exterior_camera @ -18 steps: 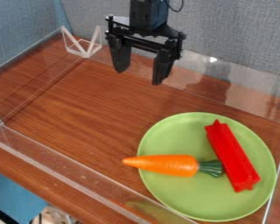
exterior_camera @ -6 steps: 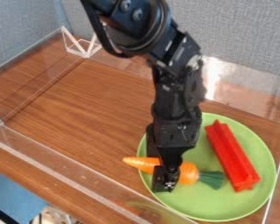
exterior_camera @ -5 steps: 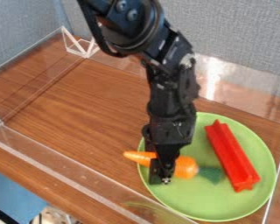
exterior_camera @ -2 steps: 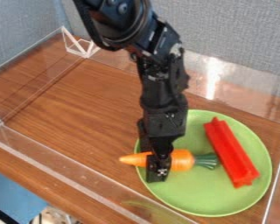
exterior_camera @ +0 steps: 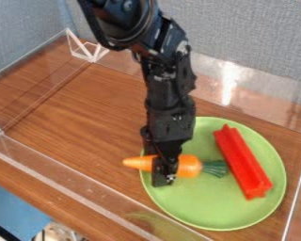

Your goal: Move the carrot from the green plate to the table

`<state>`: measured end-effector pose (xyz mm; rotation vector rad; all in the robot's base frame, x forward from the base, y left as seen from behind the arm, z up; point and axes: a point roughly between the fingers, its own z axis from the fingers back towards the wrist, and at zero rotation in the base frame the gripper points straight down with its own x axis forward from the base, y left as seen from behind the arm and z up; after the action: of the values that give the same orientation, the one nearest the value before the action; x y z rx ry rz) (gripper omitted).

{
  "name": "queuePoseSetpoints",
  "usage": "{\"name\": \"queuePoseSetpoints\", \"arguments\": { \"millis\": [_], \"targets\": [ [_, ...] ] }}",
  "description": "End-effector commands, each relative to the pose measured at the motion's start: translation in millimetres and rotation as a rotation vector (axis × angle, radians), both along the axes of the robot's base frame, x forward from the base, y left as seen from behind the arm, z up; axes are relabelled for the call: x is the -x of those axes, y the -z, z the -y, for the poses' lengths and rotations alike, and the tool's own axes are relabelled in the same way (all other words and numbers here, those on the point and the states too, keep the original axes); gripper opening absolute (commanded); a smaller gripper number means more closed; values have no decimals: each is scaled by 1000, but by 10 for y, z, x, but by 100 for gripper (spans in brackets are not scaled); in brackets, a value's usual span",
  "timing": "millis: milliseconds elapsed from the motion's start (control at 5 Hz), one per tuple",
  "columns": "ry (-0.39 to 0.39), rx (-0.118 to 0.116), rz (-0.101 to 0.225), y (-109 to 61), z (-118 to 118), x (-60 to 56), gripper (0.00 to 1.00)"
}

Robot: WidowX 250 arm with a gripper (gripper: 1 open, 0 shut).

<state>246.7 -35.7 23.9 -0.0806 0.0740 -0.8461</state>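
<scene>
Black pincer (exterior_camera: 167, 169) pointing down, gripping small orange tapered toy carrot (exterior_camera: 160, 165) at round light-green plate's (exterior_camera: 247, 209) left rim, tip overhanging brown wood-grain desk (exterior_camera: 78, 113). Red rectangular block (exterior_camera: 239, 162) lying on plate's right half. Open desk stretching left toward clear acrylic walls (exterior_camera: 27, 71).

Glossy brown wood-grain table (exterior_camera: 78, 104), clear acrylic walls (exterior_camera: 260, 89), smooth matt plastic-looking green plate (exterior_camera: 260, 202) and carrot (exterior_camera: 160, 165).

We see a red rectangular block (exterior_camera: 240, 162) lying at a slant on the right side, a small clear acrylic bracket (exterior_camera: 83, 45) at the far left corner, clear acrylic walls (exterior_camera: 241, 87) along the edges, a blue-grey backdrop (exterior_camera: 22, 28) behind
</scene>
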Motion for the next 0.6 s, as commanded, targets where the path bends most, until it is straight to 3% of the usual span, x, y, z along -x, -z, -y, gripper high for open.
{"name": "queuePoseSetpoints", "arguments": {
  "millis": [0, 200, 400],
  "targets": [
    [56, 10, -5, -8, 23, -37, 0],
    [27, 17, -10, -2, 148, -37, 0],
    [10, -12, -26, -245, 86, -83, 0]
  ]
}}
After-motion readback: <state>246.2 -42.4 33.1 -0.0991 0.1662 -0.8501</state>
